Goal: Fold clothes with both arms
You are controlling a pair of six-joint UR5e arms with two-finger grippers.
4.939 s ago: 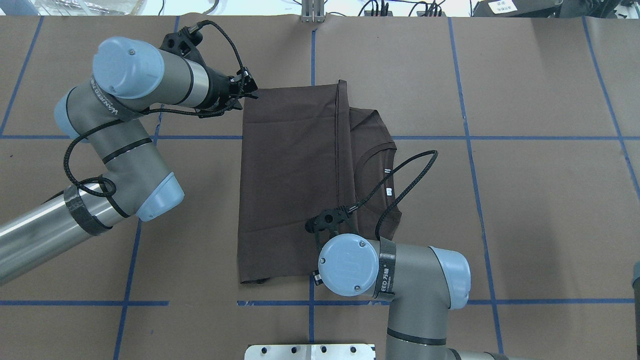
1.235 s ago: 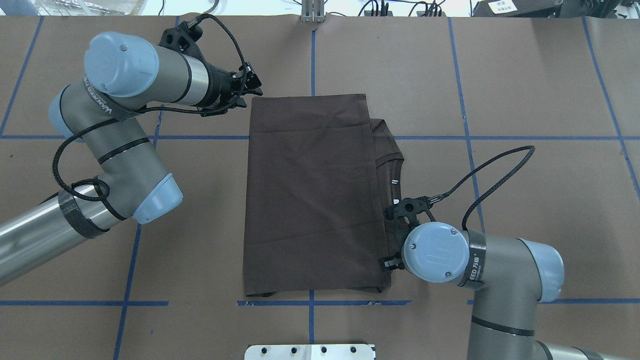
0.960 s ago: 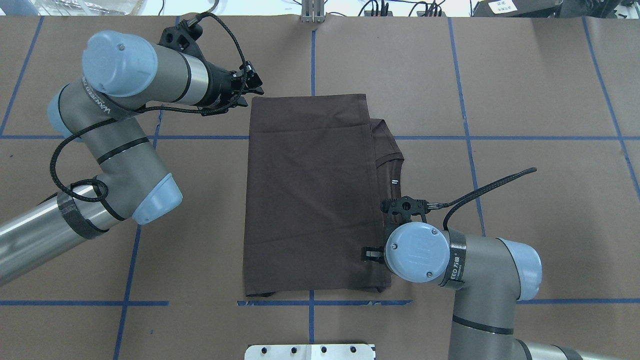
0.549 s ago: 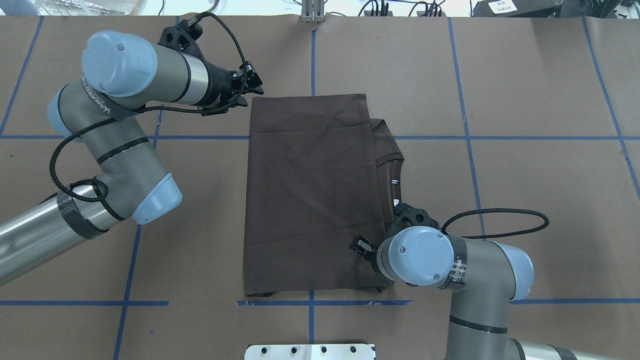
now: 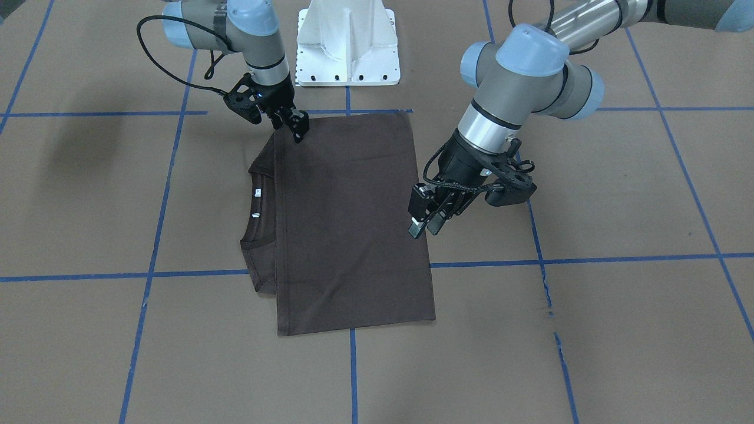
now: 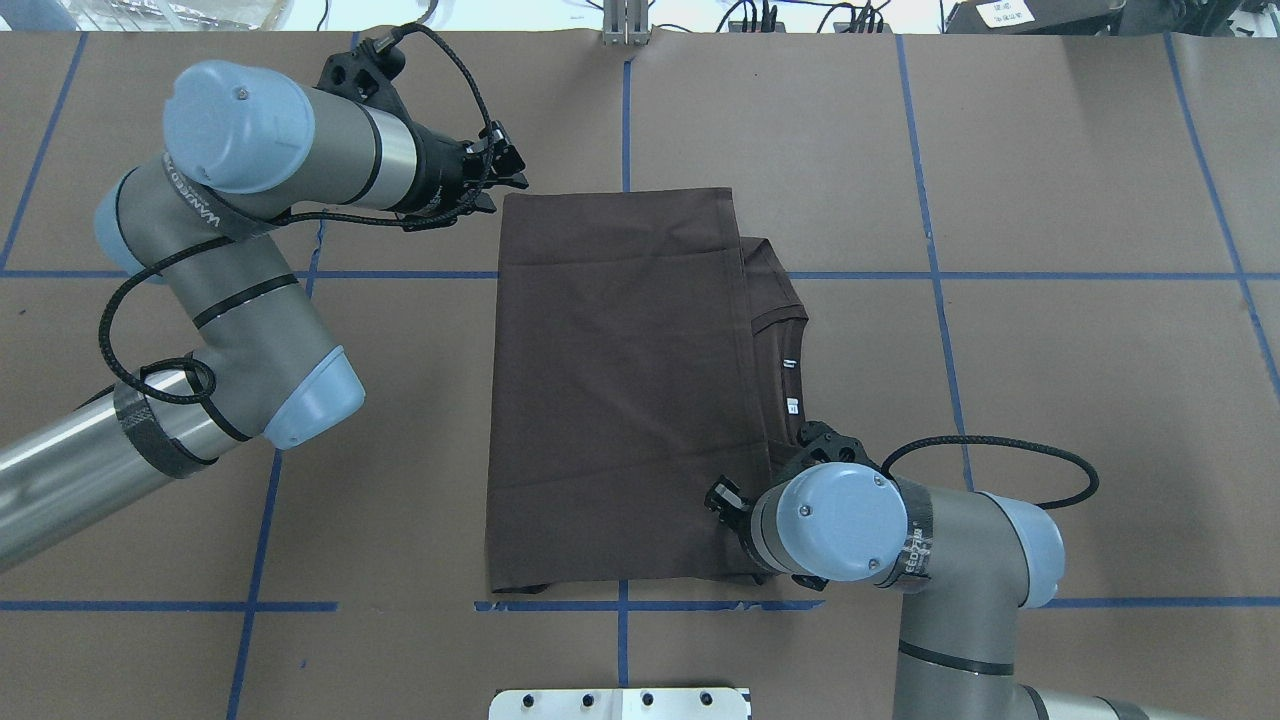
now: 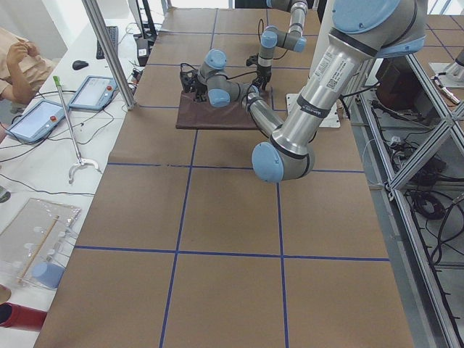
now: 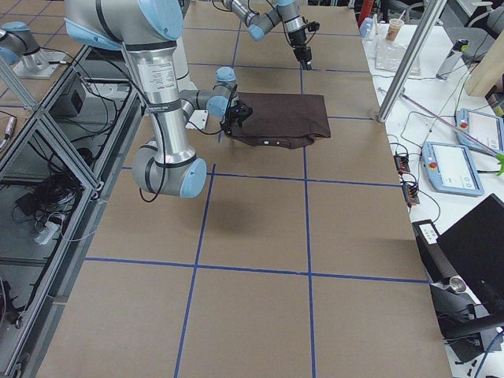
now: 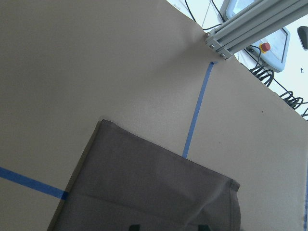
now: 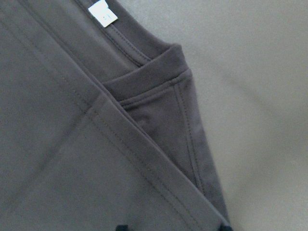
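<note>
1. T-shirt (image 6: 620, 400) is laid flat near the middle of the tabletop (image 6: 1050, 150), folded into a dark brown rectangle; the ribbed collar (image 6: 775, 320) and white labels (image 6: 792, 405) are left showing along the robot's right-hand long side
2. One fold is judged complete, and a further fold is judged due
3. The left claw (image 5: 424, 227) is held half open and empty above the far left corner; the right claw (image 5: 293, 126) is spread wide, empty, over the near collar-side corner
4. Fresh grips on matching corners are called for next, taken together and carried evenly so that the layers are not dragged
</note>
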